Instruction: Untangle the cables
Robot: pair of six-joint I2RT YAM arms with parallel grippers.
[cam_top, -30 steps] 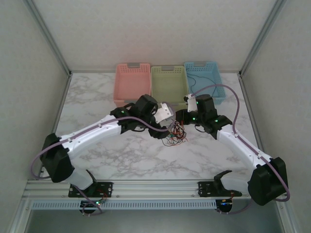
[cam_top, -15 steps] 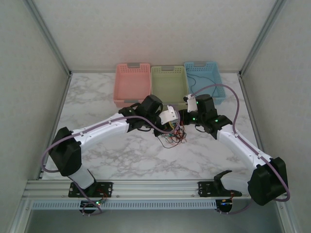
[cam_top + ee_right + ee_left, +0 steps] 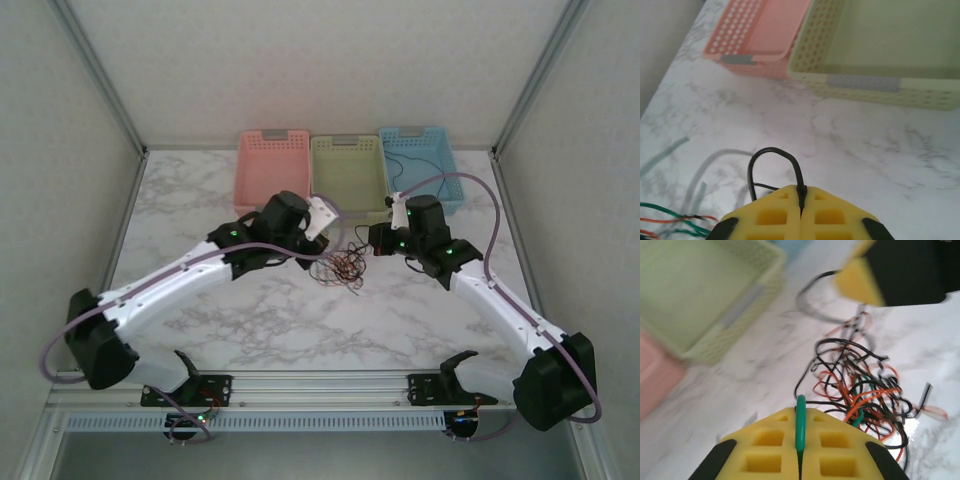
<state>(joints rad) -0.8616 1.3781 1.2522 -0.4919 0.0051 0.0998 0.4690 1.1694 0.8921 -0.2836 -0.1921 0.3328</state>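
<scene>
above the marble table (image 3: 250, 320) the cables (image 3: 340, 268) hang as a loose knot just in front of the green basket (image 3: 318, 180), on its near side. left gripper (image 3: 800, 416) is clamped tight on a green cable (image 3: 800, 432), which lies along the seam between its pads and runs forward into the knot. right gripper (image 3: 801, 190) is pinched closed on a black cable (image 3: 756, 162) that arches out as a loop towards the green basket. judging by this, the grips sit off the basket's two front corners, either side of the knot, so that drawing apart would tease strands free. the knot has no clear long axis, sprawling slightly away from the basket.
</scene>
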